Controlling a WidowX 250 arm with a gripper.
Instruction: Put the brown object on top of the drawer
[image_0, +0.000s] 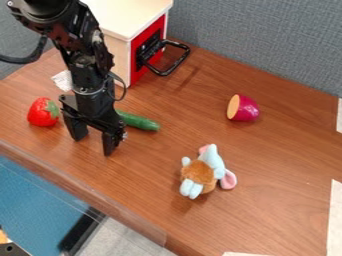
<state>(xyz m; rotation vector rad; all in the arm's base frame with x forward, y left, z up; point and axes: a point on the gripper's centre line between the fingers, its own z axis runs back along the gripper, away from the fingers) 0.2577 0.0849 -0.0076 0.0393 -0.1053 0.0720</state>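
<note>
Red toy strawberry with green leaves (43, 112) sits left of the hand. Black two-finger hand (94, 145) hangs pointing down at the brown wooden worktop (280, 200), fingers apart. Green toy cucumber (141, 122) lies behind it, to the right. Farther back: white-topped drawer with red front, black handle (127, 15). Brown-bodied, pale-blue plush toy (199, 172) lies right of the hand, nearer the camera. Magenta toy vegetable half (248, 108): well right.

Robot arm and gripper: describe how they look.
The arm is black, built of chunky, jointed segments with small pale metallic-looking bits. A thick black cable curves off to the left, and a thin dark one loops beside the wrist. The gripper is black too, with two blocky fingers.
</note>
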